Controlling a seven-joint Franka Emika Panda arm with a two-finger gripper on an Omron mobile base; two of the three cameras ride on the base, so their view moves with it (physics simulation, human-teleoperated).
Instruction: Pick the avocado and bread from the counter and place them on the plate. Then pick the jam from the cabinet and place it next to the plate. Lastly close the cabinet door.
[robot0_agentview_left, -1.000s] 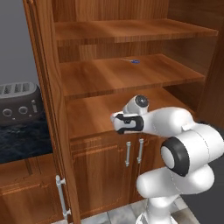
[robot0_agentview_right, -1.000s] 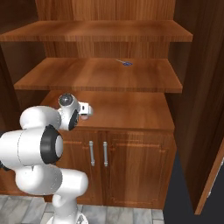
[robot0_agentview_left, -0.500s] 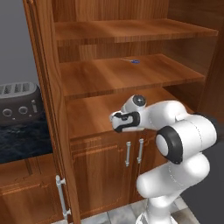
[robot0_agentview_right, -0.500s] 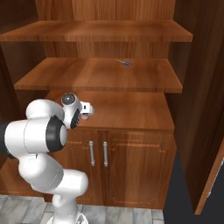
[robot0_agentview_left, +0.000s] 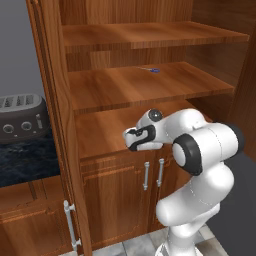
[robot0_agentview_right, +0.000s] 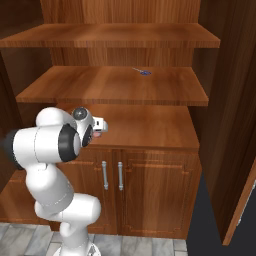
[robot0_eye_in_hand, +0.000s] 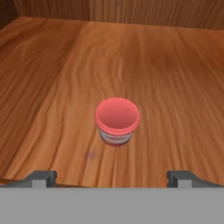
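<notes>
The gripper (robot0_eye_in_hand: 112, 178) is hanging with its jaws spread wide and holding nothing, facing the jam jar (robot0_eye_in_hand: 117, 121), which is standing upright mid-shelf in the cabinet (robot0_agentview_left: 150, 85), away from the edges. With the jar centred between them, neither fingertip is tipping it over.

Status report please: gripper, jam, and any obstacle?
Gripper open, empty. Jam jar upright on cabinet shelf, ahead between the fingertips, not touched. Nothing in the way.

No readable writing anywhere.
The jam jar (robot0_eye_in_hand: 117, 121) on the cabinet shelf (robot0_eye_in_hand: 175, 78) wears a pale label band, too blurred to read.
</notes>
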